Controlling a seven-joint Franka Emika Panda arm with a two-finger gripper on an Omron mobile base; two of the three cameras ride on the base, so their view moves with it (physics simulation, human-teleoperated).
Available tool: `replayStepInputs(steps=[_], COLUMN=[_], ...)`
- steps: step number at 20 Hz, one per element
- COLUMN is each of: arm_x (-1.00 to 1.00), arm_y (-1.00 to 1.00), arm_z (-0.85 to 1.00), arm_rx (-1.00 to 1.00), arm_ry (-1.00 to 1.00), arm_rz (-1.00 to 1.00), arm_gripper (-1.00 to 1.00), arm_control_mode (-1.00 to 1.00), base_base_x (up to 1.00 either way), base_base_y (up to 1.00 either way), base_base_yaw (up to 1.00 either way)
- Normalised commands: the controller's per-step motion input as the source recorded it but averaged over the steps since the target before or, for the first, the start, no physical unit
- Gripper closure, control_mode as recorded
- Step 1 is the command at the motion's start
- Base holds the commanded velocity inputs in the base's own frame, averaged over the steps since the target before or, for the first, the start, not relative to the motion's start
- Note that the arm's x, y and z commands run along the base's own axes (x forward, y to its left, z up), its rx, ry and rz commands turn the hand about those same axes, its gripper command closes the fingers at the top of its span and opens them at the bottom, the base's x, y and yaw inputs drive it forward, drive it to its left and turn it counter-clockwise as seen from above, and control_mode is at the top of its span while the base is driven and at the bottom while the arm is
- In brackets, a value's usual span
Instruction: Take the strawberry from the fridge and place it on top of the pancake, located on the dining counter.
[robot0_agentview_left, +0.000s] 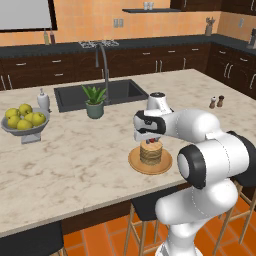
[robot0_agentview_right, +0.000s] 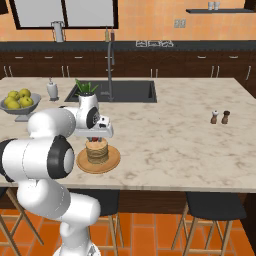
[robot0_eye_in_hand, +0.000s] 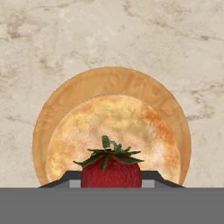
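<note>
Red dimpled strawberry (robot0_eye_in_hand: 111, 173) pinched in fingers (robot0_eye_in_hand: 151, 176) | over round golden pancake (robot0_eye_in_hand: 113, 131) | marbled dining counter (robot0_eye_in_hand: 109, 35)

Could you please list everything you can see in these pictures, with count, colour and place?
strawberry: one, bright red with green leaves, between the fingertips above the pancake
pancake: one golden-brown stack, on the plate
plate: one, tan, near edge of the dining counter
dining counter: one, beige marbled
sink: one, dark, inset in the counter, with a curved tap
potted plant: one, green, in front of the sink
fruit bowl: one, grey, with yellow-green fruit, left end
bottle: one, white, behind the bowl
shakers: two, light and dark, right side
stools: dark, under the counter
gripper: one, white, directly over the pancake
</note>
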Motion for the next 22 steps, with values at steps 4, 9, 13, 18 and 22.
replayStepInputs(steps=[4,9,13,18,22], arm_x=[0.00,-0.05,0.00,0.00,0.00], arm_y=[0.00,-0.07,-0.03,0.02,0.03], arm_z=[-0.04,0.00,0.00,-0.21,-0.09], arm_rx=[-0.01,0.00,0.00,0.00,0.00], arm_ry=[0.01,0.02,0.01,0.01,0.00], arm_rz=[0.00,0.00,0.00,0.00,0.00], arm_gripper=[1.00,1.00,1.00,1.00,-1.00], arm_control_mode=[-1.00,-1.00,-1.00,-1.00,-1.00], base_base_x=[0.00,0.00,0.00,0.00,0.00], base_base_y=[0.00,0.00,0.00,0.00,0.00], base_base_yaw=[0.00,0.00,0.00,0.00,0.00])
